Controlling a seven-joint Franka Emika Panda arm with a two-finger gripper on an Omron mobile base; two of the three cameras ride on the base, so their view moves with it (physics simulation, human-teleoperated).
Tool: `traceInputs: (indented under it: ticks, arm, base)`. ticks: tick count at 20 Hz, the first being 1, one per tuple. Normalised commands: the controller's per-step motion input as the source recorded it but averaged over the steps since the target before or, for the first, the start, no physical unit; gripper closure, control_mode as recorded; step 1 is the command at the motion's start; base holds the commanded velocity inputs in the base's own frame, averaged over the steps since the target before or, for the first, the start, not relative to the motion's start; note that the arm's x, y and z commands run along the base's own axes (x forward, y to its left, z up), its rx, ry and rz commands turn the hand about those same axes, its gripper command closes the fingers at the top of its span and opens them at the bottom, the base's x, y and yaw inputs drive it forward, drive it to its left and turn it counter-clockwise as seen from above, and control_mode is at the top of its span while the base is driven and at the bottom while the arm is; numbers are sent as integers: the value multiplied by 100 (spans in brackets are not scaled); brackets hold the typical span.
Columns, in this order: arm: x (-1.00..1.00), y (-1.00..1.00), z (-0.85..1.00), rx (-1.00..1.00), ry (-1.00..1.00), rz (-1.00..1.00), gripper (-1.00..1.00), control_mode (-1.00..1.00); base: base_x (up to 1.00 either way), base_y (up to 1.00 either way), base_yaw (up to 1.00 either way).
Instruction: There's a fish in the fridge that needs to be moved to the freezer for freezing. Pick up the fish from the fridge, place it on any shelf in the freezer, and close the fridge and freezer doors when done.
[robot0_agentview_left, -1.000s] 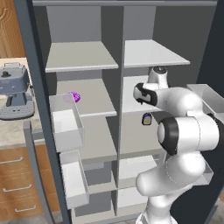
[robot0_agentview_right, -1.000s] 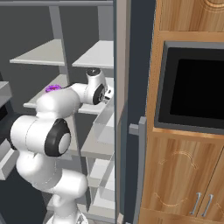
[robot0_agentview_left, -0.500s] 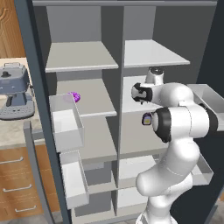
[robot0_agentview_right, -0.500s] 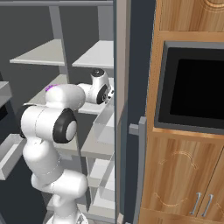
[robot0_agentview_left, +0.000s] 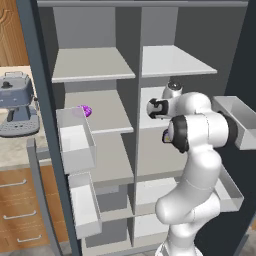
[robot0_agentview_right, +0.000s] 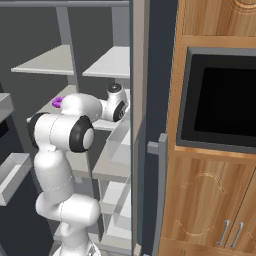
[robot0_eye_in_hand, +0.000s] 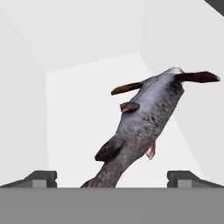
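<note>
Grey fish (robot0_eye_in_hand: 140, 122) lies diagonal on pale shelf (robot0_eye_in_hand: 83, 109), head far end; claw (robot0_eye_in_hand: 111, 178) spread, empty.

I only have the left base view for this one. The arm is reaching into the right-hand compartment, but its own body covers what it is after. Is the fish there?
Observer: Yes. The hand view shows the fish lying on a pale shelf, straight ahead.
Operator: Gripper?
Observer: The gripper is open; its fingertips stand apart either side of the tail end.
Operator: Gripped?
Observer: No, nothing is closed on it.
</note>
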Motion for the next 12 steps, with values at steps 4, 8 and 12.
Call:
traceInputs:
  ticks: [4, 8, 12]
  arm:
    - [27, 0, 0, 0, -2, 0, -100, -100]
    - [39, 0, -1, 0, -3, 0, -100, -100]
    - [27, -5, -24, 0, -1, 0, -100, -100]
  base:
    - [0, 0, 0]
    - [0, 0, 0]
    - [0, 0, 0]
